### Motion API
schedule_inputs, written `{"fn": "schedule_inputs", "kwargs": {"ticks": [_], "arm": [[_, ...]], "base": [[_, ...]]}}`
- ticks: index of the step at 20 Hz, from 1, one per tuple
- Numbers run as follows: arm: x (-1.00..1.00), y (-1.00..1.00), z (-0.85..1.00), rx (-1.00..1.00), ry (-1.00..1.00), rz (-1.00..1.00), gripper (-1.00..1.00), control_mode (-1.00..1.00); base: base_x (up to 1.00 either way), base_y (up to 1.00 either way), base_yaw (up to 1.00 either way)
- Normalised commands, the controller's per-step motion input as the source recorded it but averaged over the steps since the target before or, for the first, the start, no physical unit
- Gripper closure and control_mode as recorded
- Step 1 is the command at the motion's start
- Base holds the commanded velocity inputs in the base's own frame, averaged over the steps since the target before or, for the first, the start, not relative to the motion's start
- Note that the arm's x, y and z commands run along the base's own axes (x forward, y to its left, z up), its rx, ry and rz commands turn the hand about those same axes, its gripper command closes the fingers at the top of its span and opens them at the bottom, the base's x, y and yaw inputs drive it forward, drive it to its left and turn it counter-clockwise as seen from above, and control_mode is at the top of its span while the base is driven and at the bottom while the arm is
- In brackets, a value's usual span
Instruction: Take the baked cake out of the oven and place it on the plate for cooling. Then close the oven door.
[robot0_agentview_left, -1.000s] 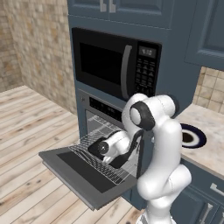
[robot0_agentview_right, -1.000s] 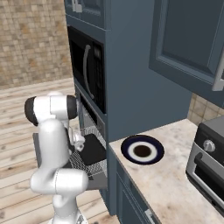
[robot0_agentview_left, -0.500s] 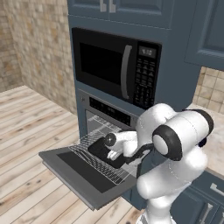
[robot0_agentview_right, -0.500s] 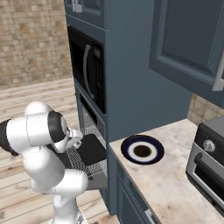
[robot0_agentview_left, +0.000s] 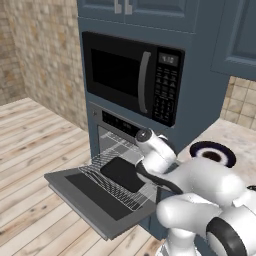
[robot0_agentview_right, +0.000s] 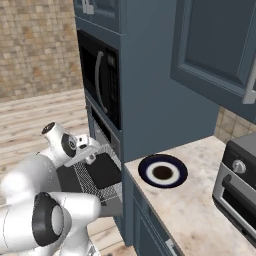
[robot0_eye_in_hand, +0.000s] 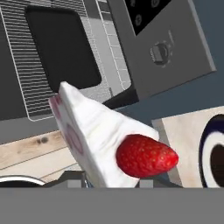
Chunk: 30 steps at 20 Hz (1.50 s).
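Cake, white-pink wedge with a red strawberry on top, sits close in the hand view, clamped in the gripper's jaws, clear of the wire rack at 11 o'clock with its flat black tray. Round navy-rimmed plate pokes in at 3 o'clock. Both base views show that plate on the beige counter, bare stone around it, and the grey drop-down oven door open flat over wood floor.
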Motion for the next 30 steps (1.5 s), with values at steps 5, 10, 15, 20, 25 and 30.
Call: {"fn": "schedule_inputs", "kwargs": {"ticks": [5, 10, 15, 20, 25, 30], "arm": [[-0.44, -0.76, 1.00, 0.00, 0.01, 0.00, 1.00, -1.00], [-0.35, -0.99, 0.90, 0.00, -0.01, 0.00, 1.00, -1.00], [-0.10, -1.00, 0.31, 0.04, -0.03, 0.02, 1.00, -1.00], [0.38, -0.92, 0.00, 0.07, 0.06, 0.01, 1.00, -1.00], [0.58, -0.64, -0.11, 0.12, 0.10, 0.03, 1.00, -1.00], [0.48, -0.53, -0.11, 0.10, 0.07, 0.02, 1.00, -1.00]], "base": [[0.00, 0.00, 0.00], [0.00, 0.00, 0.00], [0.00, 0.00, 0.00], [0.00, 0.00, 0.00], [0.00, 0.00, 0.00], [0.00, 0.00, 0.00]]}}
